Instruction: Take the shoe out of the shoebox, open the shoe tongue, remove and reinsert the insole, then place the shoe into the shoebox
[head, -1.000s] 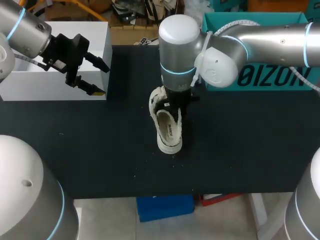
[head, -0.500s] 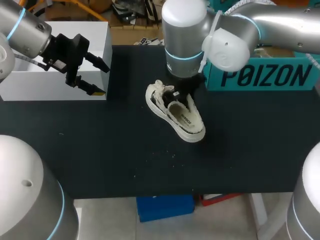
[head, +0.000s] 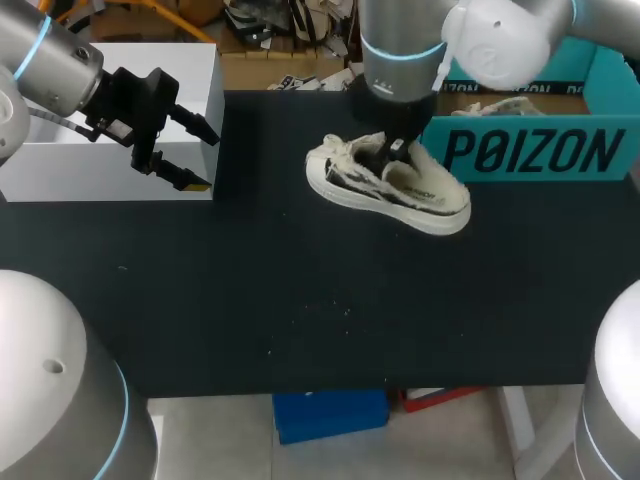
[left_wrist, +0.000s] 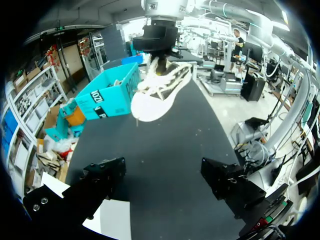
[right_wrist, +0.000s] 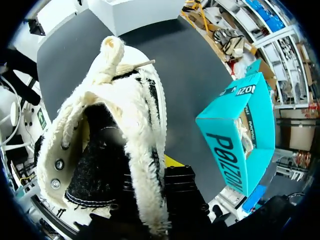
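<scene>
Step judged: returning the shoe to its box.

Nearest: a wide stretch of bare table (head: 300, 300) at the front, room for any retreat.

To the left, well apart: left gripper (head: 205, 160) spread, holding nothing, at the edge of a white box (head: 60, 170).

At mid-table: right gripper (head: 392, 150) pinching the sneaker (head: 390, 190) by its collar wall. Held clear of the table, sole tilted, heel just beside the front wall of the teal shoebox (head: 520, 150).

Advise raising the heel above that wall before crossing, then levelling the sole and lowering slowly.

Farthest, inside the box: a pale item (head: 495, 105). Free room beside it cannot be judged.
</scene>
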